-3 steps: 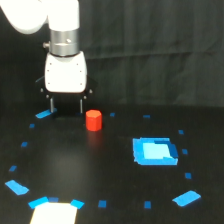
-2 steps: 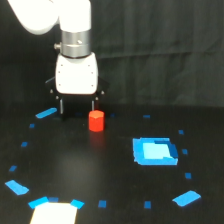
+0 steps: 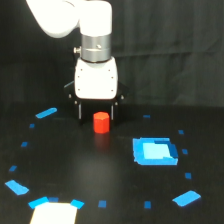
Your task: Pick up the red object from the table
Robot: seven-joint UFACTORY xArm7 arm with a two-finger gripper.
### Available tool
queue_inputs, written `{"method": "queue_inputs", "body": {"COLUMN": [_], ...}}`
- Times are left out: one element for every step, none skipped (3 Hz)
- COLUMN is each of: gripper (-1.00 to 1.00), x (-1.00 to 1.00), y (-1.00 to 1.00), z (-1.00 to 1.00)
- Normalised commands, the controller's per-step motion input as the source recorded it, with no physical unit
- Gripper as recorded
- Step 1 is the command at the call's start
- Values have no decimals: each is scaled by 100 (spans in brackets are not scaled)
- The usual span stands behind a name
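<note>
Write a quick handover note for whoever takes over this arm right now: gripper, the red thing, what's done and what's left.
Gripper: open, its dark fingers down near the flat black table, nothing held.
Small red-orange cylinder: upright on the table, in front of the gap between the fingers; whether it sits between them I cannot tell.
Done: arm brought to the cylinder.
Left: close on it and lift.

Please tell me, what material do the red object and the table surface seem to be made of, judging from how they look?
The red object: probably plastic or painted wood, since its color is even and unmarked with only a soft sheen; the picture is too blurred to decide. The table: a black slightly glossy sheet, perhaps smooth plastic, because it shows a faint reflection of the red object. The blue marks look like stuck-on tape.
</note>
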Motion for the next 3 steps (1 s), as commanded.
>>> {"method": "queue_inputs", "body": {"gripper": [-100,-100,-100], "x": [21,7,11], "y": [7,-16,31], "z": [-56,-41,-23]}}
